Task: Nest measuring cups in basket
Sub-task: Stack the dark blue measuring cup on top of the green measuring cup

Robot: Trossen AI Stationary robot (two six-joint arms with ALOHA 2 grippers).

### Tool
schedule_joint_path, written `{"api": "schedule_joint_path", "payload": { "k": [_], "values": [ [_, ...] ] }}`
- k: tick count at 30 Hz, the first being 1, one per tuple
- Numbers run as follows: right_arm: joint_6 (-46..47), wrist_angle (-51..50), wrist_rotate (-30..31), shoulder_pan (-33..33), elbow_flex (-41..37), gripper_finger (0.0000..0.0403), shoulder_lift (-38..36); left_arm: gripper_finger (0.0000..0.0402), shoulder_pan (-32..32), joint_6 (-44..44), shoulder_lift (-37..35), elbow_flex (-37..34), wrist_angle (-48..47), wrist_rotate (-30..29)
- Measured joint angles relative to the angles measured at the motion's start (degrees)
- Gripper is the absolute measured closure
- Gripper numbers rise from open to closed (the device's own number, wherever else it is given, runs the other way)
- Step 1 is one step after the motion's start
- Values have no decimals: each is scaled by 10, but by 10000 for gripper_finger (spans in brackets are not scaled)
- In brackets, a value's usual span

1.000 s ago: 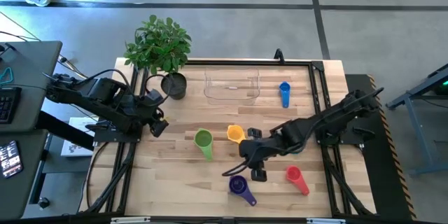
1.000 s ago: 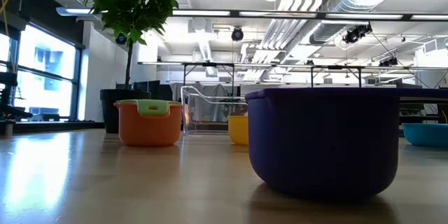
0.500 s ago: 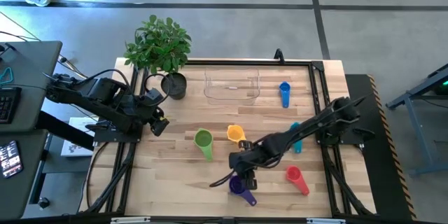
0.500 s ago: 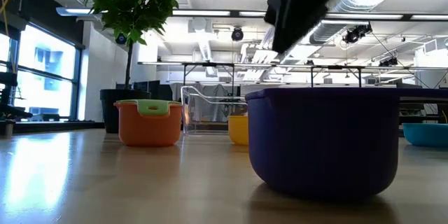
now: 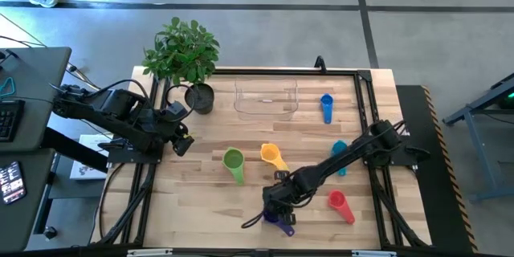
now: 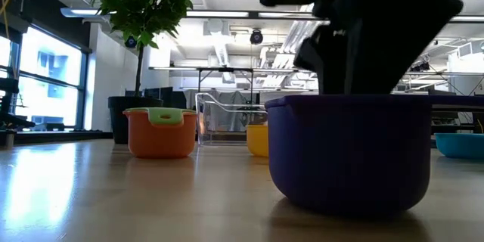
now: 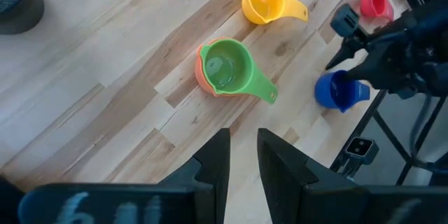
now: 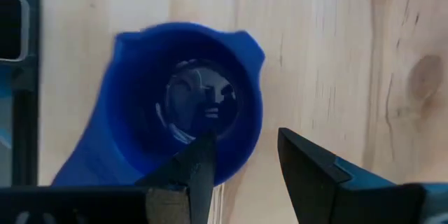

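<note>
The right gripper [image 5: 277, 206] hangs directly over the purple measuring cup [image 5: 275, 215] at the near middle of the bench [image 5: 201, 209]. Its wrist view looks straight down into the bowl, with the fingers [image 8: 308, 157] parted and one of them inside the rim, the other just outside; they grip nothing yet. From the low view the dark gripper body sits right on top of the purple bowl.

The step in hand looks like the pick of this purple cup. The next move calls for a little more descent, so the wall sits between the fingers, then a firm close before lifting.

The basket [image 5: 266, 99] lies at the far side of the bench, and no cup shows inside it. The blue cup [image 5: 326, 106] lies just right of it. The green cup [image 5: 234, 161] sits in the orange one [image 7: 201, 80] left of centre, the yellow cup [image 5: 271, 156] beside it, the teal cup [image 5: 339, 154] and red cup [image 5: 339, 204] to the right.

The left gripper [image 7: 243, 161] waits at the left edge, fingers slightly apart and empty.
</note>
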Motion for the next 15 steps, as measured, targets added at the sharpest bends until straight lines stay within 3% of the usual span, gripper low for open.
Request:
{"api": "schedule_joint_path", "payload": {
  "k": [5,12,15],
  "values": [
    [20,0,-2,0,0,272,13,339,0,0,0,0,0,-2],
    [35,0,-5,-1,0,382,13,339,0,1,0,0,0,-17],
    [48,0,-9,-5,0,392,13,339,0,0,0,0,0,-17]
  ]
}}
